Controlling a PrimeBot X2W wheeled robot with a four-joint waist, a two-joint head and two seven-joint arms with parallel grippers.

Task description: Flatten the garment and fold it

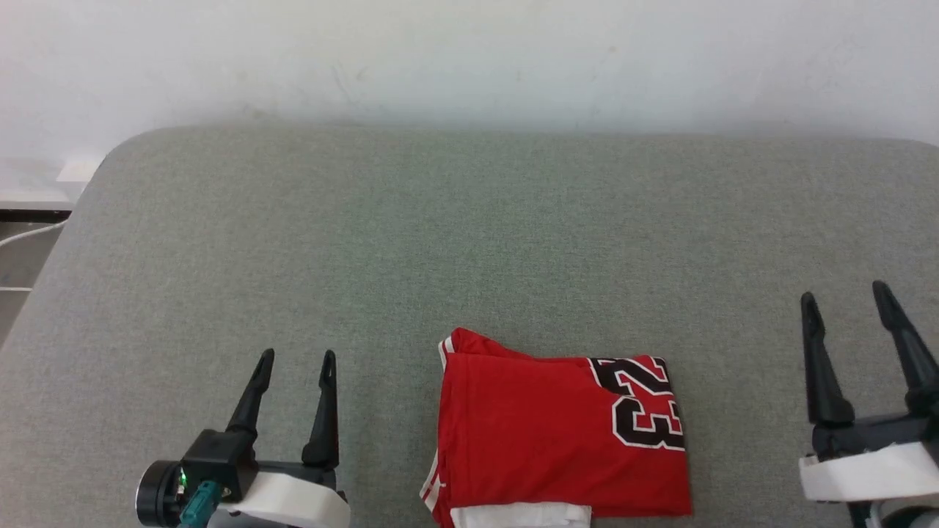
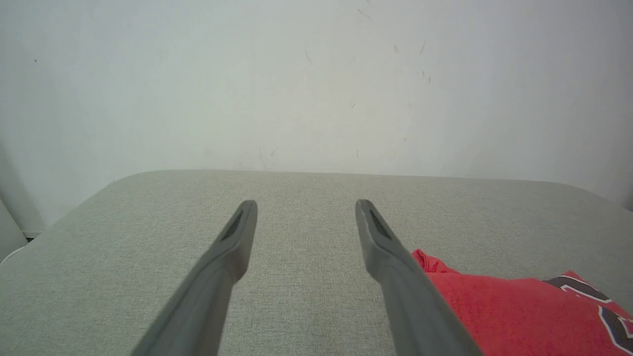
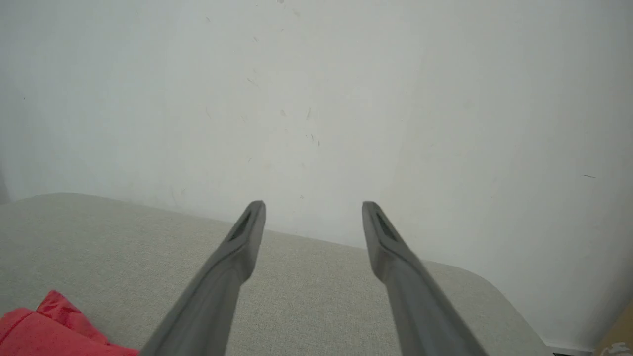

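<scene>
The garment (image 1: 543, 440) lies folded into a red rectangle at the near middle of the grey padded table (image 1: 469, 235), black white-outlined numbers at its right end and a white strip at its near edge. My left gripper (image 1: 296, 357) hovers open to its left, apart from the cloth. My right gripper (image 1: 843, 293) stands open to its right, also clear of it. In the left wrist view the garment (image 2: 504, 306) shows at the lower right beside the open left gripper (image 2: 306, 205). The right wrist view has a red corner of the garment (image 3: 54, 321) at lower left, with the open right gripper (image 3: 312, 205).
A pale wall (image 1: 469, 59) rises right behind the table's far edge. The table's rounded left corner (image 1: 110, 158) drops off to a floor area with a white cable (image 1: 29, 235).
</scene>
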